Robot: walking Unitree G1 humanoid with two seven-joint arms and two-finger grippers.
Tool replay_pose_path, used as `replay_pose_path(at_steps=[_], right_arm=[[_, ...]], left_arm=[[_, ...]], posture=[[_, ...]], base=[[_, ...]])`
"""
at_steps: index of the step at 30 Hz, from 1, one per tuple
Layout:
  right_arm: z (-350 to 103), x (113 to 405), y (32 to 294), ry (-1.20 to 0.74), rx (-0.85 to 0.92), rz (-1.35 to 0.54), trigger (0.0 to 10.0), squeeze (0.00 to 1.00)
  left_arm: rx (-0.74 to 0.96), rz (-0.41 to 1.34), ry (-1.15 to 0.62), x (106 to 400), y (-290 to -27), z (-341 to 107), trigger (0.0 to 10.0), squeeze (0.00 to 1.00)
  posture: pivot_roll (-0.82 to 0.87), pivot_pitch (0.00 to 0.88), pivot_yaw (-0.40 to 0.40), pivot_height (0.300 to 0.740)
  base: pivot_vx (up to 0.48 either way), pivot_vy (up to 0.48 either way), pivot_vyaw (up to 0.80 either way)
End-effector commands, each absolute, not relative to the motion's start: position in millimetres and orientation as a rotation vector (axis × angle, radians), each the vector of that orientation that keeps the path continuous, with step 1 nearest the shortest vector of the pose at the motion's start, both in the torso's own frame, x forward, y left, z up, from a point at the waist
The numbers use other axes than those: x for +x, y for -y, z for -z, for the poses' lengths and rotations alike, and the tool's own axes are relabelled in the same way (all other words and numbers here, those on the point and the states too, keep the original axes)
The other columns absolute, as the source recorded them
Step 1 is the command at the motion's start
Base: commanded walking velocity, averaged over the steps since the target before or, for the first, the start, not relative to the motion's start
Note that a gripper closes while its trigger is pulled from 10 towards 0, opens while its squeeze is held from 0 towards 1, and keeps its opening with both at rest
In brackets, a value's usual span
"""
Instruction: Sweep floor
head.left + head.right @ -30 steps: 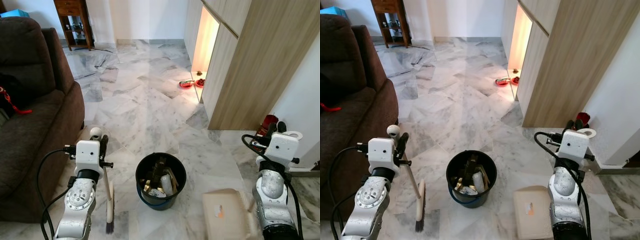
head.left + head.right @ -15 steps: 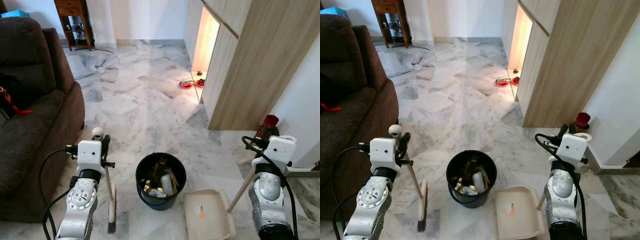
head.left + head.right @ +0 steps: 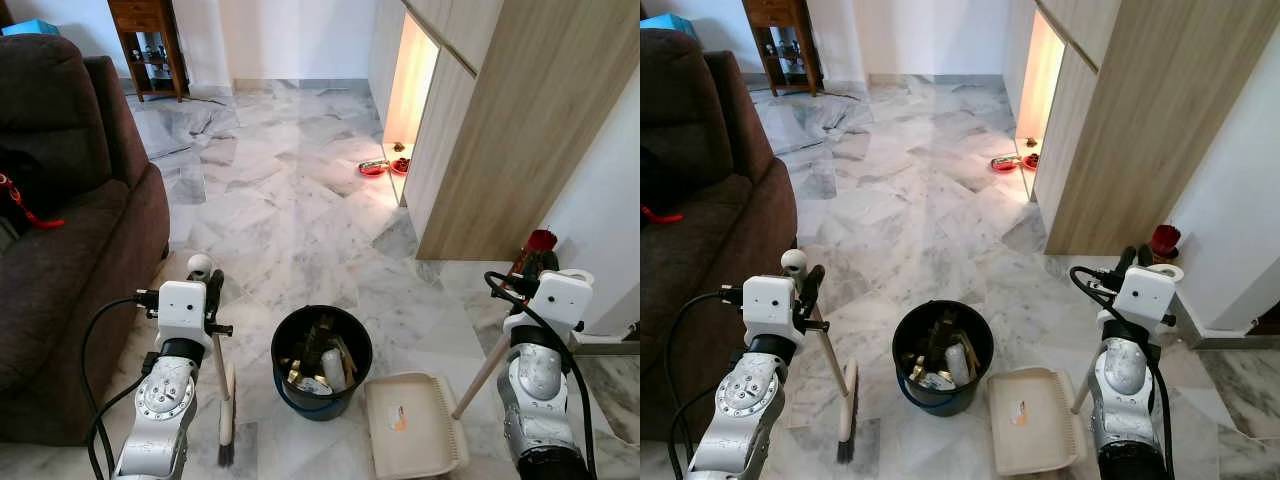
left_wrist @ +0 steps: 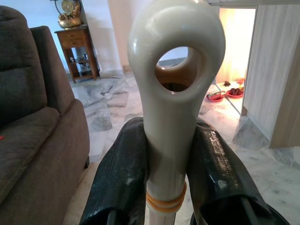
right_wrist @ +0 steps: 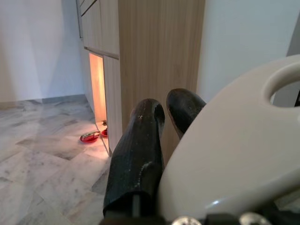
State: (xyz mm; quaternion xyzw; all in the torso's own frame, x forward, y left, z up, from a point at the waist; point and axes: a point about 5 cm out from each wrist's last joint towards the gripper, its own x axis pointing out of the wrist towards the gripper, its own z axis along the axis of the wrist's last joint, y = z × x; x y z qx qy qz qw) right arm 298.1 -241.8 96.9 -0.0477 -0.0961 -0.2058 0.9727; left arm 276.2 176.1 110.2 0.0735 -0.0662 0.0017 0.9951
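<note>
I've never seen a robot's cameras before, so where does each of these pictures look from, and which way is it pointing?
Left and right eye views: from the head, looking forward and down at the black bin, with both silver arms in view.
Left wrist view: along the left gripper, clamped on the brush handle.
Right wrist view: along the right gripper beside the dustpan handle.
Shared: the red bowls by the wooden cabinet.

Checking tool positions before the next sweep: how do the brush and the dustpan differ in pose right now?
The brush stands nearly upright on the robot's left of the bin, bristles on the floor; the dustpan lies flat on the robot's right of the bin, its handle slanting up. The left gripper clamps the brush handle; the right gripper holds the dustpan's. Both are cream plastic.
</note>
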Motion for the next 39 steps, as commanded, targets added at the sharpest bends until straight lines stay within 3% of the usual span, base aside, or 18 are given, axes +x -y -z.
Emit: replay_pose_path(at_steps=[1, 17, 39], right_arm=[[-108, 303, 243, 0.245, -0.100, 0.411, 10.0, 0.00], [-106, 306, 237, 0.231, -0.083, 0.376, 10.0, 0.00], [-104, 310, 232, 0.215, -0.065, 0.336, 10.0, 0.00]], left_arm=[[0.146, 0.017, 0.187, 279, -173, -120, 10.0, 0.00], [0.144, -0.001, 0.193, 280, -174, -122, 10.0, 0.00], [0.141, -0.014, 0.195, 279, -173, -122, 10.0, 0.00]], posture=[[0.07, 0.000, -0.013, 0.740], [0.08, 0.000, -0.024, 0.740], [0.09, 0.000, -0.031, 0.740]], base=[[0.000, 0.000, 0.00], [0.000, 0.000, 0.00], [-0.279, 0.000, 0.00]])
